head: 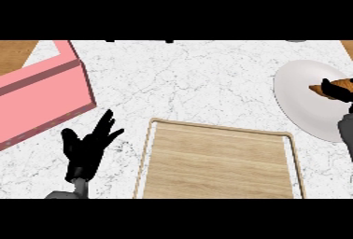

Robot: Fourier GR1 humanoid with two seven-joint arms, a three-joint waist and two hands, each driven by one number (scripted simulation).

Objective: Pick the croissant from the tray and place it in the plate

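Observation:
The brown croissant (338, 89) is over the white plate (303, 100) at the right edge of the head view, with black fingers of my right hand (329, 87) curled round it. Most of that hand is cut off by the picture's edge, and its grey forearm (345, 133) crosses the plate's lower part. I cannot tell whether the croissant touches the plate. The wooden tray (219, 163) lies at the lower middle with nothing on it. My left hand (86, 144) rests open at the lower left, fingers up.
A pink box (41, 100) lies tilted at the left on the white marble counter (186, 79). Wooden surfaces show at the top corners.

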